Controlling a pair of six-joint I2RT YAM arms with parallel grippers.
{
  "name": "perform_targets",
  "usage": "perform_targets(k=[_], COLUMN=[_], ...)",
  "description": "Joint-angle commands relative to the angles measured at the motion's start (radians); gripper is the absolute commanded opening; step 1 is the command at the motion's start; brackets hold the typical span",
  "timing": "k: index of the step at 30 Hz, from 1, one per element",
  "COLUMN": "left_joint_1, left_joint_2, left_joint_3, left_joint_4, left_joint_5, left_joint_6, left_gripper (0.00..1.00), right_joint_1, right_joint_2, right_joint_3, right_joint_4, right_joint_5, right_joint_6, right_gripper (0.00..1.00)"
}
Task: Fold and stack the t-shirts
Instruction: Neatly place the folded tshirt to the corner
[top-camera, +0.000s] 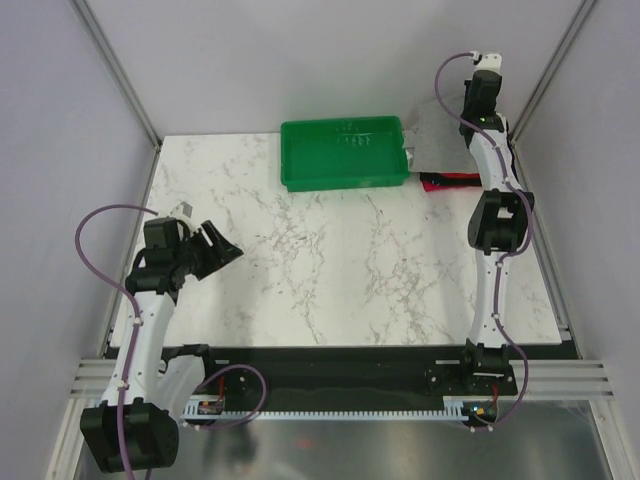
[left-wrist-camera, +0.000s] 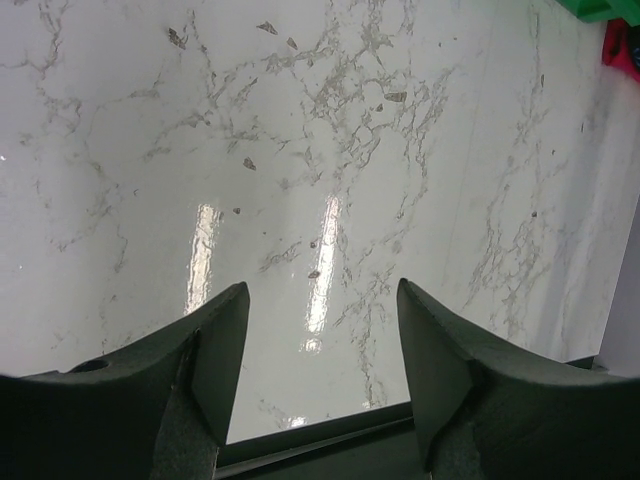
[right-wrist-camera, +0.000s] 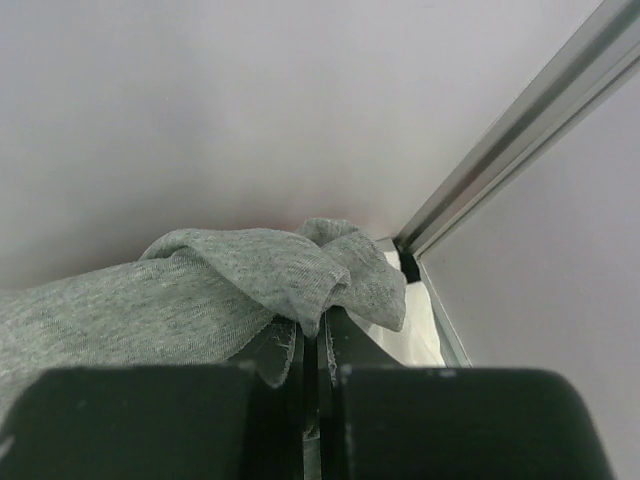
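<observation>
The heather-grey t-shirt (top-camera: 434, 128) hangs lifted at the table's far right corner, next to the tray. My right gripper (right-wrist-camera: 318, 326) is shut on a bunched fold of this grey t-shirt (right-wrist-camera: 200, 300), and cloth drapes over both fingertips. In the top view that right gripper (top-camera: 481, 82) is raised high near the back wall. A folded red t-shirt (top-camera: 450, 179) lies under the grey one, with a dark edge beneath it. Over the table's left side my left gripper (top-camera: 214, 246) stands open and holds nothing. Between its jaws (left-wrist-camera: 322, 300) only bare marble shows.
A green plastic tray (top-camera: 345, 172) stands at the back centre of the white marble table (top-camera: 330, 270). Grey walls and aluminium posts (right-wrist-camera: 520, 130) close in the back corners. The tray's corner (left-wrist-camera: 612, 10) and a bit of red cloth (left-wrist-camera: 625, 50) show in the left wrist view.
</observation>
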Motion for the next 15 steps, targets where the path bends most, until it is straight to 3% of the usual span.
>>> perform_targets(k=[1,11,14,15], left_joint_1=[-0.006,-0.015,-0.018,-0.021], left_joint_2=[-0.011,-0.003,-0.011,-0.017], left_joint_3=[-0.003,-0.004,-0.003,-0.003], left_joint_4=[0.024,0.023,0.023,0.023], left_joint_5=[-0.025,-0.029,-0.031,-0.032], left_joint_6=[0.022,0.022,0.022,0.02], left_gripper=[0.68,0.68,0.68,0.68], right_joint_1=[-0.009,-0.012,-0.012,-0.011], right_joint_2=[0.03,0.069,0.046,0.026], right_joint_3=[0.043,-0.108,-0.168,-0.181], right_joint_4=[0.218,0.424,0.45,0.452], right_joint_5=[0.018,0.009,0.061,0.067], right_joint_6=[-0.036,-0.07,-0.059,-0.065], right_gripper=[0.0,0.0,0.23,0.48])
